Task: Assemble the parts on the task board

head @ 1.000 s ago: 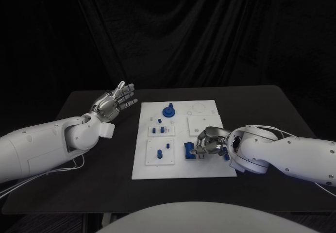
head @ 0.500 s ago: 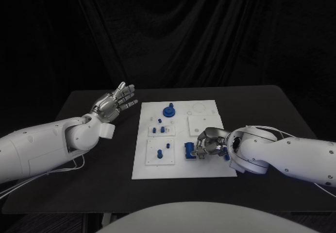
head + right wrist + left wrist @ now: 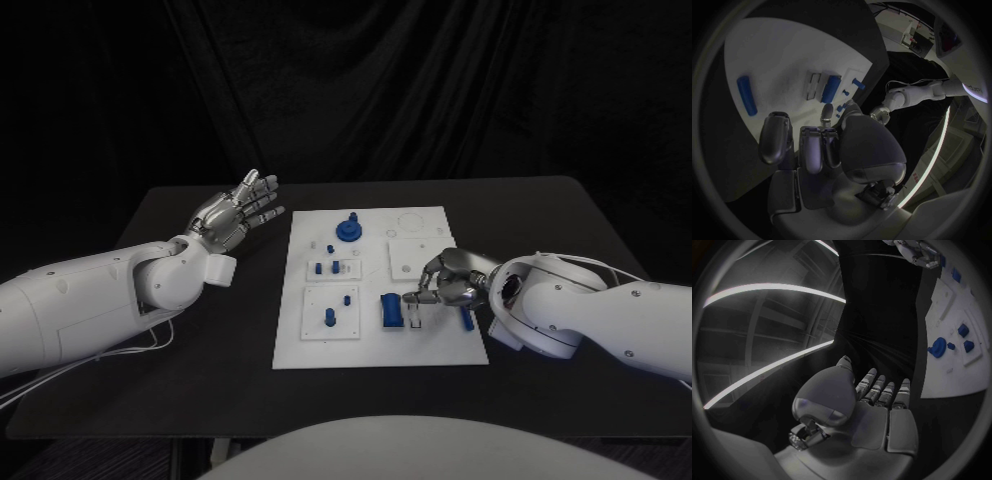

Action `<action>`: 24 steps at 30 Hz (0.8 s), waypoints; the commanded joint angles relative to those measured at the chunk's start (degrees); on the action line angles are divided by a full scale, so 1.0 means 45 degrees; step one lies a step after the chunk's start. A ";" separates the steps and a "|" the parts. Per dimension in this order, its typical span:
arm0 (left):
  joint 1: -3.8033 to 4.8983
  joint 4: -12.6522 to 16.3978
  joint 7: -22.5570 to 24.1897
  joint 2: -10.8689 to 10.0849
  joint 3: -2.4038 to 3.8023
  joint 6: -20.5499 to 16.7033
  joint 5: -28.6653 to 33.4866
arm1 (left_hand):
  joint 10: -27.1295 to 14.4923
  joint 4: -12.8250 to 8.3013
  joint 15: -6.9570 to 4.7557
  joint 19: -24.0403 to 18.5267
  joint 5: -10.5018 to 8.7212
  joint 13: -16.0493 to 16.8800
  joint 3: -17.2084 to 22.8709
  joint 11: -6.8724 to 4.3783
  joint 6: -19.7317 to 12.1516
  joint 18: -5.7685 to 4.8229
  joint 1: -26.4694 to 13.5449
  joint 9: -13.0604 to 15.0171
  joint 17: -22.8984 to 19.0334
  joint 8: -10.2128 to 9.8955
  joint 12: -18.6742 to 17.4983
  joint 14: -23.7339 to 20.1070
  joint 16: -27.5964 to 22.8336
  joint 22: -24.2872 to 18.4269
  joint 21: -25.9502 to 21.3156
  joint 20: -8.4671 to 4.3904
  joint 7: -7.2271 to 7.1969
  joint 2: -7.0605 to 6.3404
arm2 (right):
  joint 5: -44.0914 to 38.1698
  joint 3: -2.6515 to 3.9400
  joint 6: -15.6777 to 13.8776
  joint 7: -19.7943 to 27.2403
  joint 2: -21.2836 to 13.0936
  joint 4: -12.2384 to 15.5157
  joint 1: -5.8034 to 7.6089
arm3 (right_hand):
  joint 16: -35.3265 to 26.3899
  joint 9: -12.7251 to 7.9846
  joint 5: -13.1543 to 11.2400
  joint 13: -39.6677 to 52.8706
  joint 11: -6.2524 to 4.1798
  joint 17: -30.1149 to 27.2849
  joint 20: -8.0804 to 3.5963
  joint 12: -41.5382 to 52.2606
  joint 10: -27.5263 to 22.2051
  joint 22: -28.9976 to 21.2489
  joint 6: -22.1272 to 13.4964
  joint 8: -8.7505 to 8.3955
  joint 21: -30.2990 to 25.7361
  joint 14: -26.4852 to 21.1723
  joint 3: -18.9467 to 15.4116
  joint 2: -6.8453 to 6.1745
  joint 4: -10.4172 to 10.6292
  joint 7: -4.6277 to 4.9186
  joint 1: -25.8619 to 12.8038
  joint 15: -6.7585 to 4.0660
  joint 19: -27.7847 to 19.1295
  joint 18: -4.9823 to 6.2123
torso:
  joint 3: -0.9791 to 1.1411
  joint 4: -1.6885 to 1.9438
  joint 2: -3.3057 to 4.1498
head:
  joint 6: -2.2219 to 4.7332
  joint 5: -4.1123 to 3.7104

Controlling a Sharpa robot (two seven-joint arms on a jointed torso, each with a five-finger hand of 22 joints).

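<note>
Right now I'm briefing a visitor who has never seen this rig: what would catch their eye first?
The white task board in the middle of the black table, dotted with small blue parts, the biggest a round knobbed piece at its far end. Next, the right hand hovers well above the board's near right part, beside an upright blue block. The left hand hangs raised and spread off the board's far left corner.

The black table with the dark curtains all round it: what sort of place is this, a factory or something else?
Probably a robotics test lab, not a factory. A lone black table stands before black drapes, bearing just a white task board with small blue parts, like a staged practice exercise.
</note>
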 commanded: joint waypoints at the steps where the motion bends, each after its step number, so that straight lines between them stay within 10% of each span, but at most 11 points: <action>1: -0.0016 0.0146 0.0213 -0.0046 0.0014 0.0097 0.0064 | 0.0140 0.0000 0.0061 0.0096 0.0057 0.0021 0.0072 0.0013 0.0085 -0.0198 0.0117 0.0015 0.0017 0.0061 0.0079 0.0044 0.0091 0.0020 0.0056 -0.0002 0.0701 -0.0036 | -0.0233 0.0016 -0.0626 -0.0092 -0.0282 0.0201 0.0373 | -0.0044 -0.0164 0.0088 0.3349 0.0062 0.2298 0.0005 0.0033 0.1326 0.2218 0.0143 -0.0175 0.0088 0.1134 -0.0111 0.0061 0.0000 0.0009 -0.0292 0.0018 0.0108 0.0062 | 0.0003 -0.0014 -0.0010 | -0.0003 -0.0027; 3: -0.0017 0.0209 0.0350 -0.0098 0.0014 0.0013 0.0064 | 0.0360 -0.0020 0.0070 0.0183 0.0130 0.0056 0.0084 0.0045 0.0314 -0.0223 0.0280 0.0040 0.0060 0.0156 0.0313 0.0191 0.0193 0.0092 0.0125 -0.0006 0.0737 -0.0072 | -0.0357 0.0015 -0.0330 -0.0391 -0.0436 0.0187 0.0643 | -0.0047 -0.0386 0.0343 0.3349 0.0056 0.2291 0.0001 0.0033 0.1326 0.2217 0.0285 -0.0452 0.0084 0.1133 -0.0127 0.0168 -0.0021 0.0007 -0.0400 0.0016 0.0109 0.0063 | 0.0005 -0.0013 -0.0015 | -0.0003 -0.0058; 5: -0.0017 0.0257 0.0508 -0.0151 0.0014 -0.0091 0.0028 | 0.0575 -0.0009 0.0053 0.0264 0.0319 0.0085 0.0062 0.0053 0.0501 -0.0219 0.0423 0.0056 0.0082 0.0229 0.0518 0.0280 0.0265 0.0154 0.0188 -0.0010 0.0736 -0.0114 | -0.0656 0.0014 0.0050 -0.0760 -0.0580 0.0114 0.0828 | -0.0054 -0.1139 0.2228 0.3349 0.0080 0.2281 -0.0018 0.0033 0.1326 0.2210 0.0798 -0.1421 0.0057 0.1131 0.0064 0.0241 0.0011 -0.0004 0.0133 -0.0025 0.0099 0.0062 | 0.0002 -0.0006 -0.0016 | -0.0003 -0.0088; 7: -0.0017 0.0312 0.0664 -0.0215 0.0014 -0.0206 -0.0129 | 0.0662 0.0008 0.0030 0.0315 0.0490 0.0086 0.0014 0.0031 0.0614 -0.0208 0.0549 0.0062 0.0090 0.0272 0.0573 0.0314 0.0303 0.0190 0.0230 -0.0016 0.0716 -0.0163 | -0.1174 0.0013 0.0420 -0.1165 -0.0729 0.0030 0.0943 | -0.0061 -0.1469 0.2851 0.3349 0.0063 0.2265 -0.0015 0.0033 0.1326 0.2202 0.0933 -0.1892 0.0023 0.1128 0.0173 0.0225 -0.0052 0.0026 0.0431 0.0007 0.0088 0.0071 | 0.0002 -0.0011 -0.0017 | -0.0003 -0.0082; 24: -0.0019 0.0292 0.1033 -0.0212 0.0014 -0.0381 -0.0636 | 0.0838 -0.0005 -0.0089 0.0298 0.0753 0.0108 0.0042 0.0004 0.0811 -0.0170 0.0842 0.0074 0.0071 0.0343 0.0729 0.0245 0.0283 0.0157 0.0229 -0.0036 0.0703 -0.0102 | -0.4665 0.0010 0.1555 -0.3435 -0.1424 0.0087 0.0493 | -0.0020 -0.1855 0.2716 0.3349 0.0115 0.2362 0.0030 0.0033 0.1326 0.2301 0.1205 -0.2456 0.0363 0.1151 0.0162 0.0166 -0.0036 0.0095 0.0476 0.0057 0.0228 0.0000 | -0.0011 0.0024 0.0030 | -0.0003 -0.0121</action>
